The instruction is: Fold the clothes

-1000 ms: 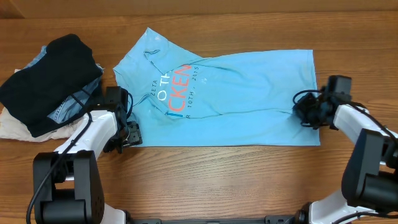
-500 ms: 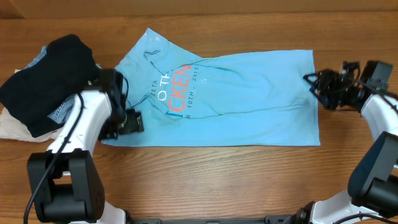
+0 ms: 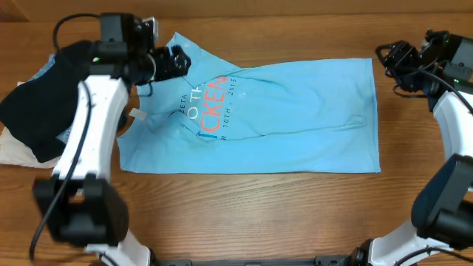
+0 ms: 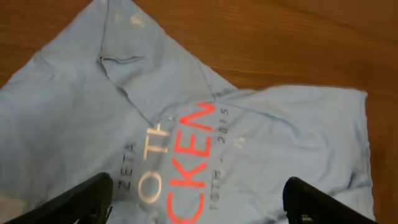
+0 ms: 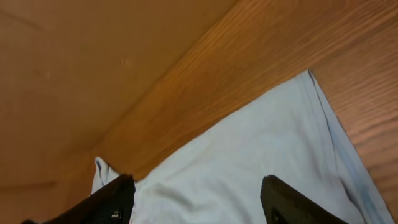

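Trouble is waiting for us: our open, empty left pincer (image 3: 174, 60) and right pincer (image 3: 394, 57), hanging by the thin T-shirt (image 3: 295, 118) spread on the worktop (image 3: 259, 214), may soon be pinching too little cloth.

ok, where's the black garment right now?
Overhead view: the black garment lies at the far left of the table, on top of the cream garment, just left of the light blue T-shirt.

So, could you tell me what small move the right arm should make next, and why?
Probably lower the right gripper onto the far right corner of the T-shirt and close. Its jaws are open, hovering just beyond that corner and holding nothing, while the left gripper, also open, hangs over the collar end.
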